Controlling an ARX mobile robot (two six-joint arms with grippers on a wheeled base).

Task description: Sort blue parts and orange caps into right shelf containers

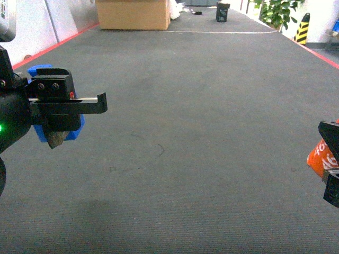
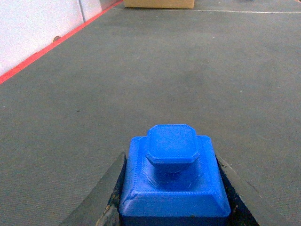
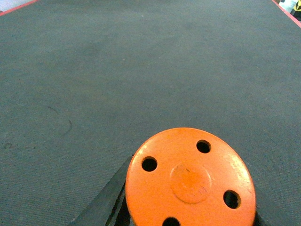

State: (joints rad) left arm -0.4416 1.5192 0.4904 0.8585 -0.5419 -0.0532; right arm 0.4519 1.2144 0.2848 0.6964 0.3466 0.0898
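My left gripper [image 1: 58, 119] is shut on a blue part [image 1: 77, 129], held above the grey floor at the left of the head view. In the left wrist view the blue part [image 2: 174, 179] fills the gap between both dark fingers [image 2: 101, 197], its raised rounded-corner boss facing forward. At the right edge of the head view my right gripper [image 1: 331, 159] is shut on an orange cap [image 1: 320, 156] with white print. The right wrist view shows the orange cap [image 3: 193, 181] with its flat holed top facing the camera. The right shelf containers are out of view.
Grey carpeted floor [image 1: 185, 132] stretches ahead, edged by red lines [image 1: 53, 47] on both sides. A cardboard box [image 1: 133, 14] stands far ahead left, a small dark bin [image 1: 223, 11] far ahead, and a yellow-black post [image 1: 302, 27] with a plant [image 1: 275, 10] at the far right.
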